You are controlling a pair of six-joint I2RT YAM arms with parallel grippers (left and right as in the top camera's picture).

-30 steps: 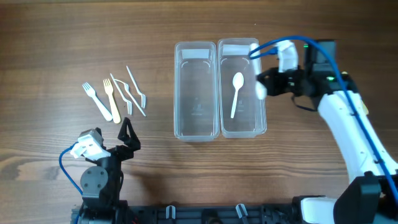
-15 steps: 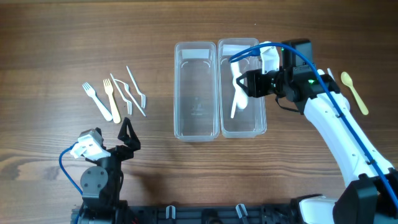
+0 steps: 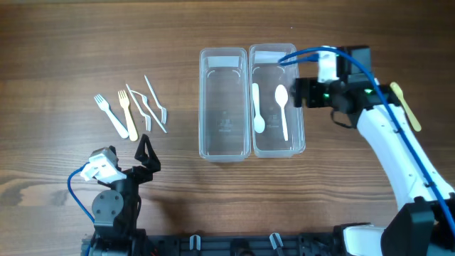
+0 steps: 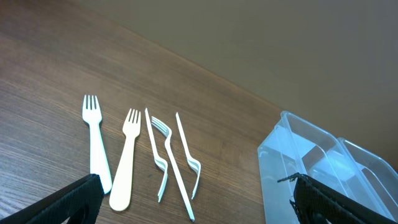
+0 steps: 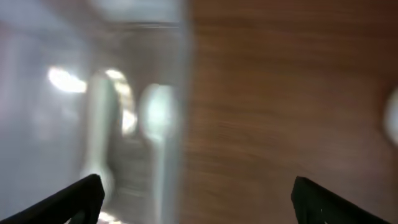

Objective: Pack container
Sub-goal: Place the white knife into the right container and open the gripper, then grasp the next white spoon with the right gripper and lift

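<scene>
Two clear containers stand side by side mid-table, the left one (image 3: 225, 103) bare, the right one (image 3: 293, 71) holding two white spoons (image 3: 257, 107) (image 3: 283, 112). My right gripper (image 3: 298, 93) hovers open at that container's right wall with nothing between its fingers. Its wrist view is blurred: the clear wall (image 5: 181, 93) and pale spoons (image 5: 158, 118) show between the spread jaws (image 5: 199, 199). My left gripper (image 3: 146, 151) rests open near the front left, just below several plastic forks (image 3: 128, 112). In the left wrist view the forks (image 4: 127, 155) lie ahead of the open jaws (image 4: 199, 205).
A yellow spoon (image 3: 405, 107) lies on the wood right of my right arm. The forks on the left include a white one (image 3: 110, 115), a cream one and thin ones on their sides (image 3: 151, 107). The left container's corner (image 4: 298, 155) shows in the left wrist view.
My right gripper has opened and let a white spoon drop into the right container, then drawn back to the right wall. Two spoons lie there now. The left arm has not moved.
</scene>
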